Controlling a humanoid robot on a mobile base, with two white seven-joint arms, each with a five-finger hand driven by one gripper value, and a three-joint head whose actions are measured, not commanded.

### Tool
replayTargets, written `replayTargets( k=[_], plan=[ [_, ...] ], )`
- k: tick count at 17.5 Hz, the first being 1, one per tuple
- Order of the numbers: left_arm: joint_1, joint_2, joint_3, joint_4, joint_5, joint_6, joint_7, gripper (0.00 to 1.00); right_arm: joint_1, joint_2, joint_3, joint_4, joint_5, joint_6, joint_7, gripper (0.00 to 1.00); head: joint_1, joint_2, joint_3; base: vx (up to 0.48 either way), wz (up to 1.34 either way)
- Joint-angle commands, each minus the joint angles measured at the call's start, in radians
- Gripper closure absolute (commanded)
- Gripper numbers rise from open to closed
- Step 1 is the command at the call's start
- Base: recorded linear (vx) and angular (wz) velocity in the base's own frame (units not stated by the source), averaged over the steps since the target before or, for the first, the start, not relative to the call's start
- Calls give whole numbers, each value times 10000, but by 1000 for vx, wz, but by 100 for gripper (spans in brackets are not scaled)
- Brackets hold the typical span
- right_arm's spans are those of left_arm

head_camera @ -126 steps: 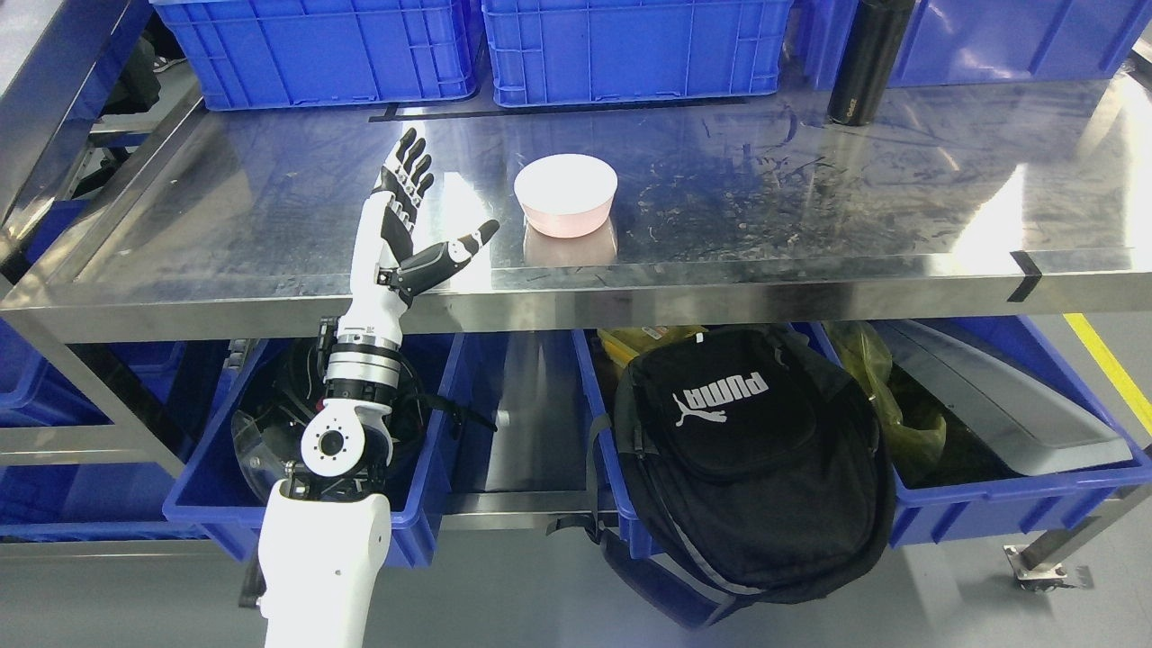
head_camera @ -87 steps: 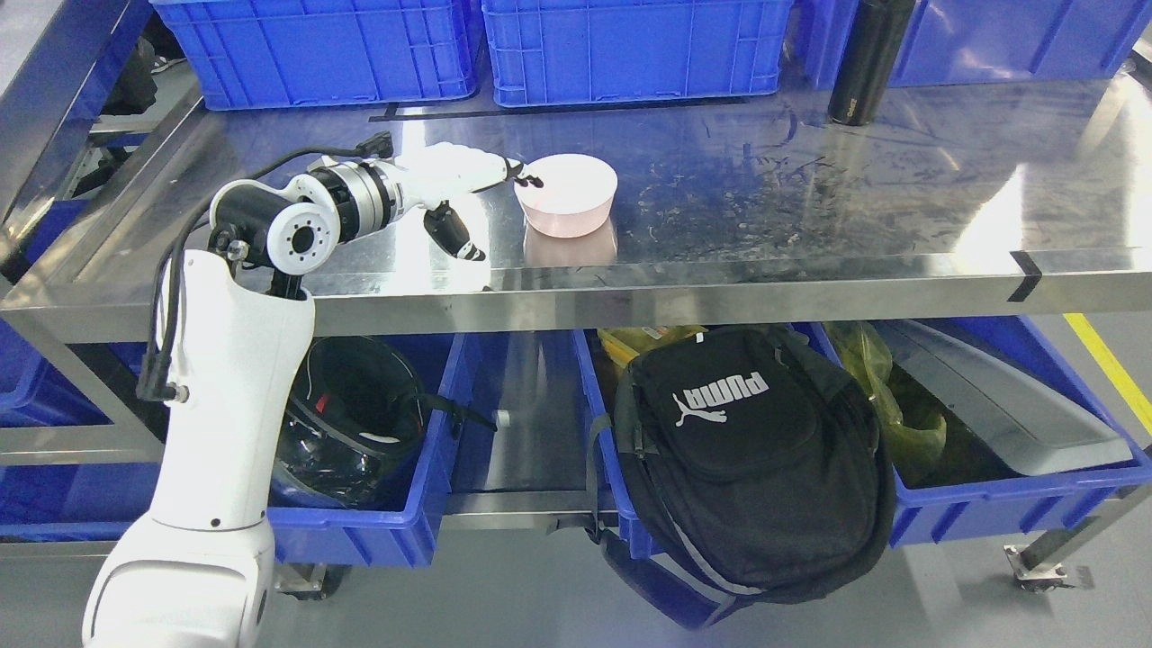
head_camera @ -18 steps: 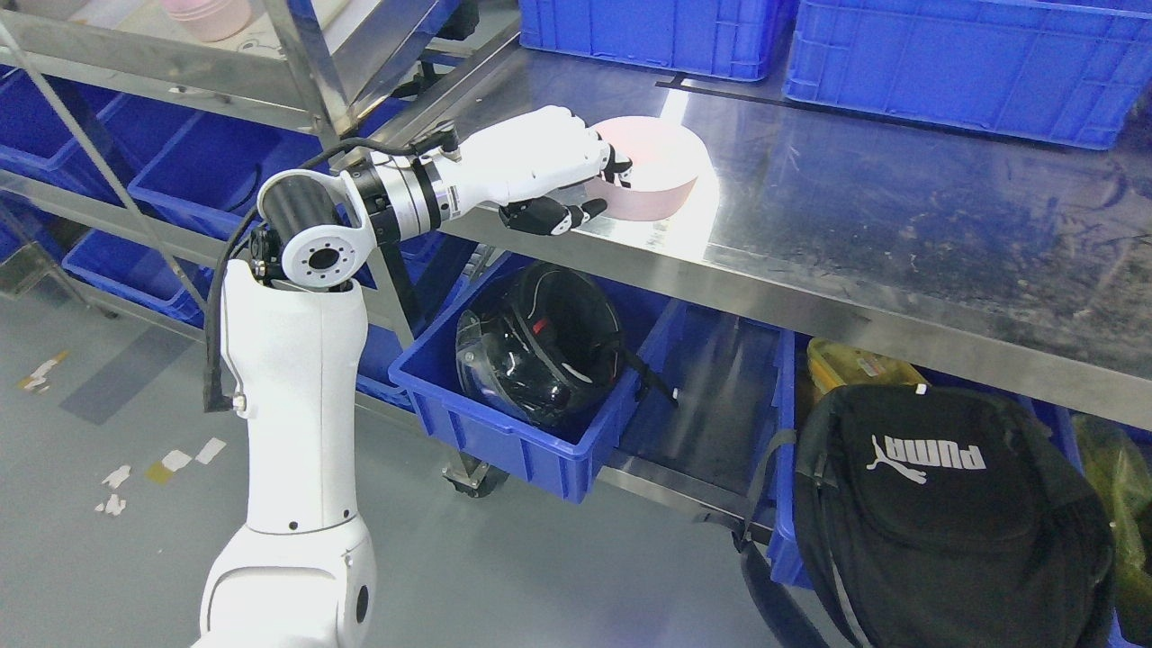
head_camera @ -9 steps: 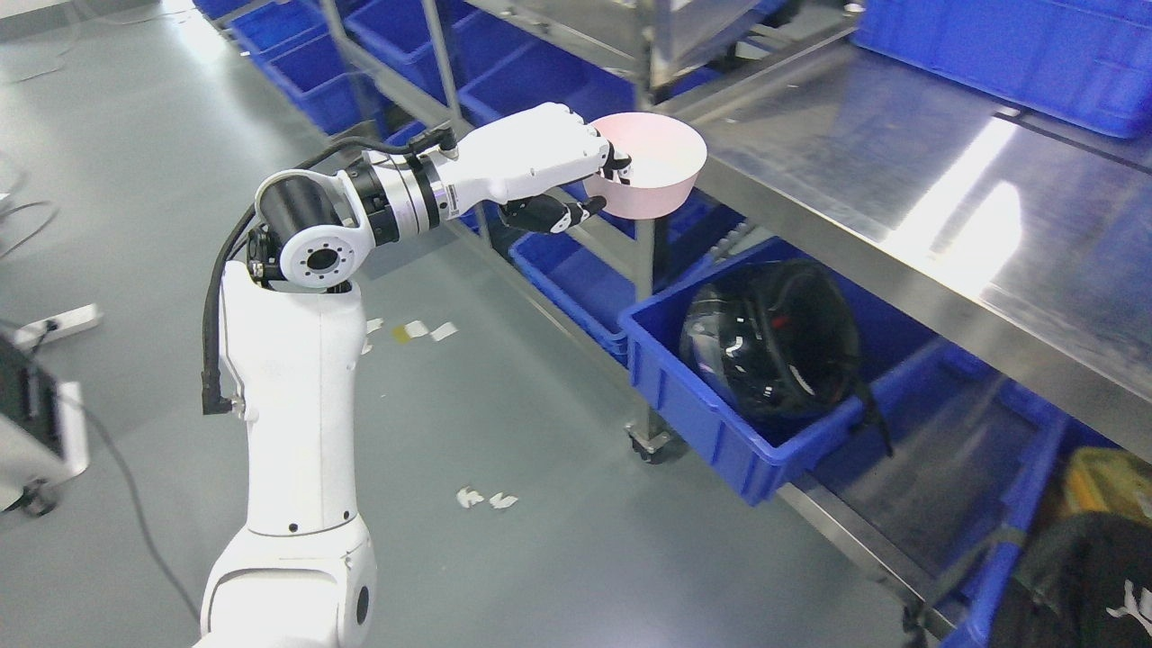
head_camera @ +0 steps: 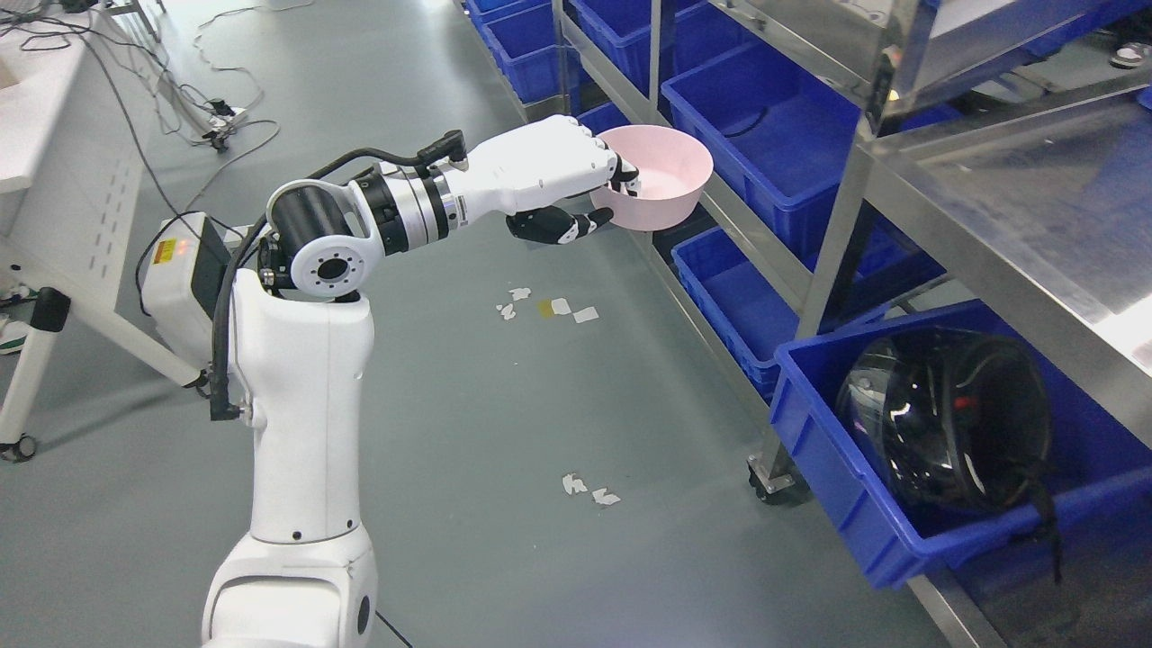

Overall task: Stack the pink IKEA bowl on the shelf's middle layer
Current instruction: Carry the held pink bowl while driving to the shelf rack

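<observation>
Far left, a white desk [head_camera: 40,117] with cables on the floor. Then the left arm rises from the bottom edge, elbow bent, forearm reaching right — left hand [head_camera: 549,180] clamped on the near rim of the pink bowl [head_camera: 661,184], fingers [head_camera: 627,174] hooked inside, thumb under. Bowl is upright, held in the air above the grey floor [head_camera: 504,432], just beside the steel shelf [head_camera: 828,243] — not on any layer. Blue bins [head_camera: 765,135] sit in the shelf; lower right, a black helmet [head_camera: 945,414] in a blue bin.
</observation>
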Motion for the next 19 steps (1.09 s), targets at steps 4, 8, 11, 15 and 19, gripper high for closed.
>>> replayTargets(
  k=[4, 8, 11, 15, 19],
  plan=[
    [571, 172, -1437, -28, 33, -167, 290, 98, 232, -175, 0, -175, 0, 5, -7, 0, 0, 0, 0, 175, 365],
    [587, 172, -1361, -104, 33, -167, 290, 98, 232, -175, 0, -175, 0, 5, -7, 0, 0, 0, 0, 239, 190],
    [587, 172, -1315, -151, 17, -167, 274, 98, 232, -175, 0, -175, 0, 5, -7, 0, 0, 0, 0, 306, 119],
    [587, 172, -1208, -151, 17, -167, 274, 98, 232, -175, 0, -175, 0, 5, -7, 0, 0, 0, 0, 317, 186],
    [587, 172, -1208, -151, 17, -167, 274, 98, 232, -175, 0, -175, 0, 5, -7, 0, 0, 0, 0, 299, 221]
  ],
)
